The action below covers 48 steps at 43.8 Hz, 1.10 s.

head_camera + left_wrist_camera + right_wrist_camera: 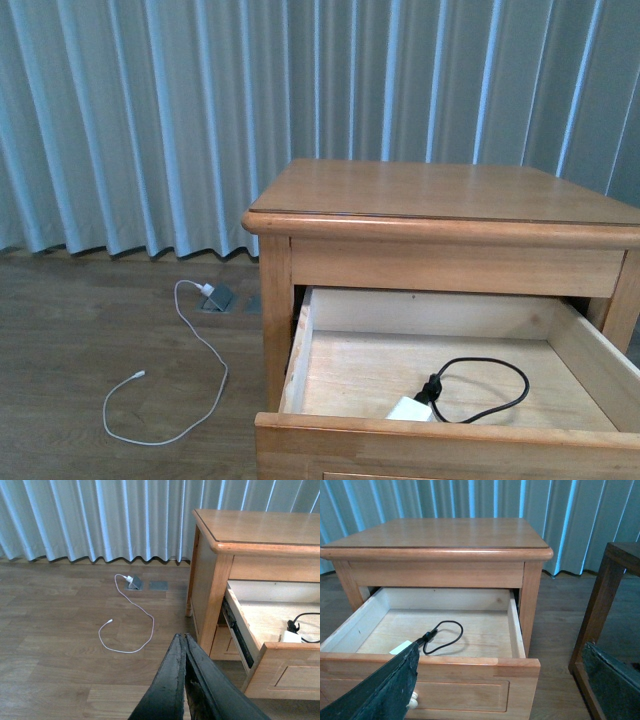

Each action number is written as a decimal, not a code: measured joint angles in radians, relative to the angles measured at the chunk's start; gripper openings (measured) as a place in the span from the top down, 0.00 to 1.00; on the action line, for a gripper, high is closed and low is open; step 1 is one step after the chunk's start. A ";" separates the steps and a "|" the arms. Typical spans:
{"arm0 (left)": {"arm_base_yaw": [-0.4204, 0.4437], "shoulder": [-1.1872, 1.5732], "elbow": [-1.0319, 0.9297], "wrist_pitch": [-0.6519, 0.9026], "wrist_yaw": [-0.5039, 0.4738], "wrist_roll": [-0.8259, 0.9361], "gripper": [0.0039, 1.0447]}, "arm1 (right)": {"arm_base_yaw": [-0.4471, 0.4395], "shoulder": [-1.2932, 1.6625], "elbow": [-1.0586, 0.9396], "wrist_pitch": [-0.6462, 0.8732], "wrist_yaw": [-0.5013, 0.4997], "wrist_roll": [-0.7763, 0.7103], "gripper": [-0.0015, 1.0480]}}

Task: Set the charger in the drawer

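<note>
The drawer (450,434) of the light wooden nightstand is pulled out wide, and its pale inside shows. The charger (409,409), a small white block with a looped black cable (500,390), lies on the drawer floor near the front. It shows again in the left wrist view as the charger (291,636) and in the right wrist view as the charger (400,647). My left gripper (181,638) is shut and empty, above the floor to the left of the drawer (290,672). My right gripper (500,650) is open and holds nothing, just in front of the drawer front (470,682). No arm appears in the front view.
A long white cable (190,340) lies curled on the wooden floor, running to a floor socket (217,297) near the curtains. The nightstand top (430,190) overhangs the back of the drawer. A dark wooden frame (600,605) stands to the right of the nightstand.
</note>
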 joint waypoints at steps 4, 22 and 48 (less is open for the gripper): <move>0.053 -0.023 -0.019 -0.002 0.050 0.000 0.96 | 0.000 0.000 0.000 0.000 0.000 0.000 0.08; 0.308 -0.101 -0.090 -0.013 0.294 0.000 0.96 | 0.000 0.000 0.000 0.000 0.000 0.000 0.08; 0.310 -0.150 -0.134 -0.011 0.294 0.000 0.96 | 0.000 0.000 0.000 0.000 0.000 0.000 0.08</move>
